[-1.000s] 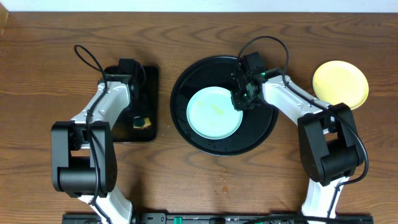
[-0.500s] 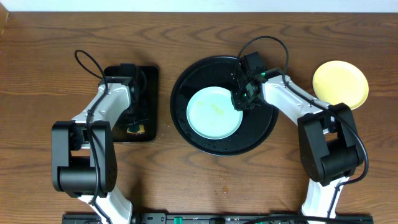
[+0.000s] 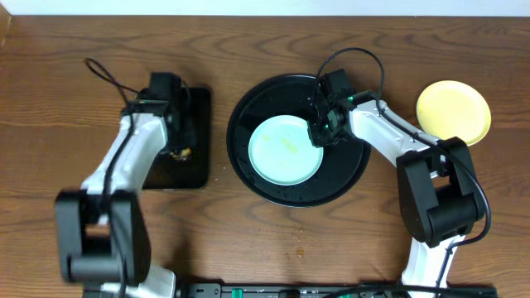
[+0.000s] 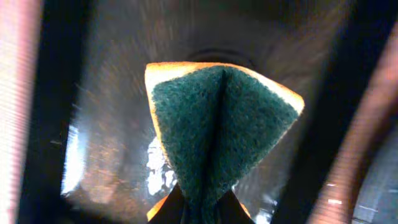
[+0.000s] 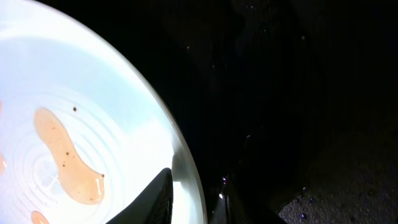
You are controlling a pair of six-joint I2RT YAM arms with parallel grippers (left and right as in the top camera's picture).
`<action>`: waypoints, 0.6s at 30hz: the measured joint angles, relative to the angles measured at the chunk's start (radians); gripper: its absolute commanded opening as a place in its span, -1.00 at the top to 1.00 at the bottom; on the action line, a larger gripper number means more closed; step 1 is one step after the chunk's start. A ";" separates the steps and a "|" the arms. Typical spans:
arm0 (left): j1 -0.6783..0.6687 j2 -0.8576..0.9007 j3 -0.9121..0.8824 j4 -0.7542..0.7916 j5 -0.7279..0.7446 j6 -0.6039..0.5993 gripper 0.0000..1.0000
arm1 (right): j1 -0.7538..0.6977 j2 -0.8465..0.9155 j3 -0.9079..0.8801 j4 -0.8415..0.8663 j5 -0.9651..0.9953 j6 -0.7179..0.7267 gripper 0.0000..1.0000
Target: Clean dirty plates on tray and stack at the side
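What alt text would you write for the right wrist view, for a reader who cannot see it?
A pale blue plate with an orange-brown smear lies on a black tray; the right gripper straddles its rim.

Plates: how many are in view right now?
2. One pale mint-blue plate lies on the round black tray; one pale yellow plate sits on the bare table, right of it. Another stacked underneath could be hidden.

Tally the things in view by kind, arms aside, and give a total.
Plates: 2 (mint plate, yellow plate)
Trays: 2 (round tray, rectangular tray)
Sponges: 1 (sponge)
Total: 5
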 measured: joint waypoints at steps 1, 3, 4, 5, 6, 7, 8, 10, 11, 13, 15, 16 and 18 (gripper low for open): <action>0.000 -0.039 0.003 0.004 0.001 0.000 0.85 | 0.000 0.000 0.000 0.000 0.000 0.000 0.47; 0.000 -0.107 0.014 0.006 0.001 0.000 0.85 | 0.000 0.000 0.000 0.000 0.000 0.000 0.46; 0.000 -0.135 0.019 0.007 0.001 0.000 0.85 | 0.000 0.000 0.000 0.000 0.000 0.000 0.46; 0.000 -0.158 0.022 0.008 0.003 0.000 0.85 | 0.000 0.000 0.000 0.000 0.000 0.000 0.46; 0.000 -0.179 0.023 0.014 0.013 0.000 0.85 | 0.000 0.000 0.000 0.000 0.000 0.000 0.46; -0.002 -0.190 0.023 0.018 0.028 -0.001 0.85 | 0.000 0.000 0.000 0.000 0.000 0.000 0.47; -0.005 -0.197 0.023 0.026 0.048 -0.002 0.85 | 0.000 0.000 0.000 0.000 0.000 0.000 0.47; -0.021 -0.197 0.023 0.052 0.098 -0.008 0.85 | 0.000 0.000 0.000 0.000 0.000 0.000 0.46; -0.037 -0.193 0.023 0.066 0.130 -0.011 0.85 | 0.000 0.000 0.000 0.000 0.000 0.000 0.46; -0.082 -0.189 0.023 0.096 0.188 -0.022 0.85 | 0.000 0.000 0.000 0.000 0.000 0.000 0.46; -0.143 -0.188 0.023 0.135 0.227 -0.040 0.85 | 0.000 0.000 0.000 0.000 0.000 0.000 0.46; -0.181 -0.187 0.023 0.159 0.242 -0.050 0.85 | 0.000 0.000 0.000 0.000 0.000 0.000 0.47; -0.255 -0.181 0.023 0.190 0.265 -0.068 0.85 | 0.000 0.000 0.000 0.000 0.000 0.000 0.46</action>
